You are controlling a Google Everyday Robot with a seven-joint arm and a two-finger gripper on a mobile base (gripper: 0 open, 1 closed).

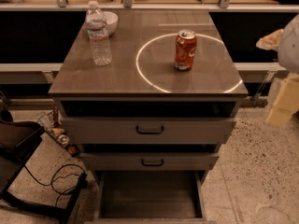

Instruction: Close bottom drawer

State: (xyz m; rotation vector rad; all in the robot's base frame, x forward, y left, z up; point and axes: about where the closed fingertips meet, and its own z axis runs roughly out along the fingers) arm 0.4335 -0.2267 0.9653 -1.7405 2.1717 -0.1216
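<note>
The bottom drawer [149, 195] is sitting pulled far out below the front edge of the worktop [117, 80], so its flat floor is showing. The middle drawer [149, 161] and the top drawer [149, 129] above it are looking pushed in, or nearly so. The hand [281, 107] is hanging out past the right edge of the worktop, about level with the front edge. It is well apart from the bottom drawer and is touching nothing. The hand is wide open. So I think the job is only just beginning: nothing is pushing the drawer, and it is sitting wide open. I think the hand is going to need to go down low, get in front of the drawer, and push it all the way in. On the worktop, a water bottle [98, 35] is standing near the back left corner, just beside a bowl [111, 22]. A soda can [185, 50] is standing nearer the right edge.
</note>
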